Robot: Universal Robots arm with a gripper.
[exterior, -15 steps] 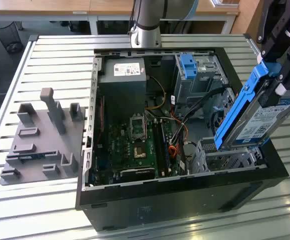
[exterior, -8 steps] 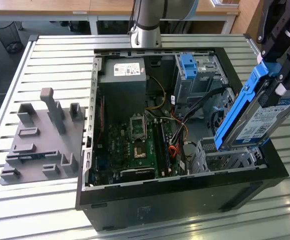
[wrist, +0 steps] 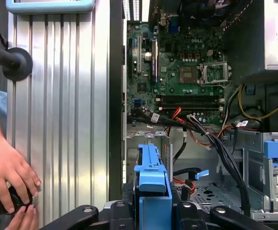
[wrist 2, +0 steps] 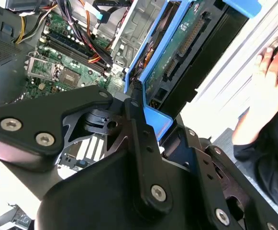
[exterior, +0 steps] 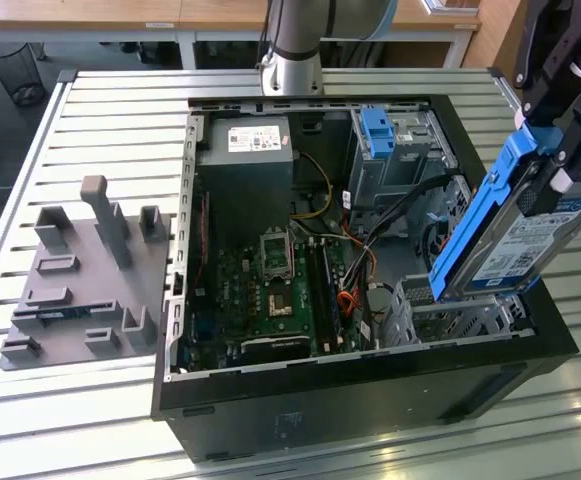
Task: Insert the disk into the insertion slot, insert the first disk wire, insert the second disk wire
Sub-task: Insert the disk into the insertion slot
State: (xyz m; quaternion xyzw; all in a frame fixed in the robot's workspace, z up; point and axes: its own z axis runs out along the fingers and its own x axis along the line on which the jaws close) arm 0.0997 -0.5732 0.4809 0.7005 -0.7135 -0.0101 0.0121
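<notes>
The disk [exterior: 515, 240], a silver drive with a white label in a bright blue carrier, hangs tilted on edge over the near right corner of the open computer case. My gripper [exterior: 555, 185] is shut on its upper part. Just below it lies the insertion slot [exterior: 455, 315], a low grey perforated cage. In the first wrist view the carrier's blue edge [wrist: 150, 177] stands between the fingers, with the slot's perforated floor [wrist: 210, 191] beside it. The second wrist view shows the disk's green circuit side [wrist 2: 177, 52]. Loose black and orange wires [wrist: 196, 132] run next to the slot.
A taller grey cage with a blue bracket [exterior: 385, 145] stands at the case's far right. The motherboard [exterior: 270, 290] fills the middle. A grey fixture plate [exterior: 80, 280] lies on the slatted table at the exterior view's left. A person's hand [wrist: 9, 172] rests on the table beside the case.
</notes>
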